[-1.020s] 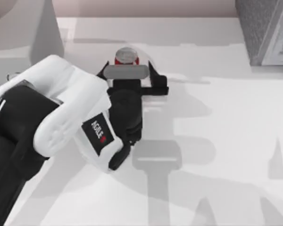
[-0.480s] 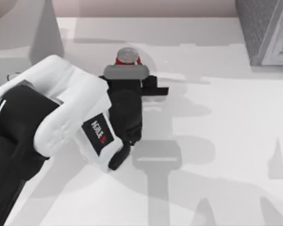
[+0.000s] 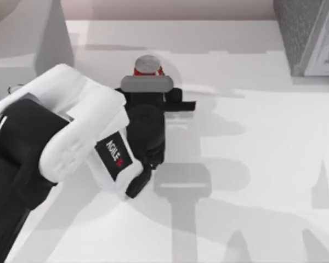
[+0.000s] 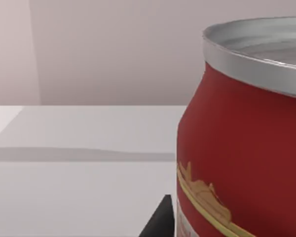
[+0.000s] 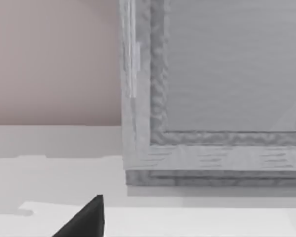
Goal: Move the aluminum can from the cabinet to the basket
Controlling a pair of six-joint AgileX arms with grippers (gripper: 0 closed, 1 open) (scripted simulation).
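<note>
Top view shows the left tool [image 3: 147,82] closed tight around the aluminum can [image 3: 147,64] on the tabletop [image 3: 252,164], where a hasty lift could slip it.

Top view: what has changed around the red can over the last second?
The left gripper has drawn its spread fingers in around the can and now looks shut on it; its wrist view shows the can right up close. The can stands upright where it was. The grey box at the right has not moved.
</note>
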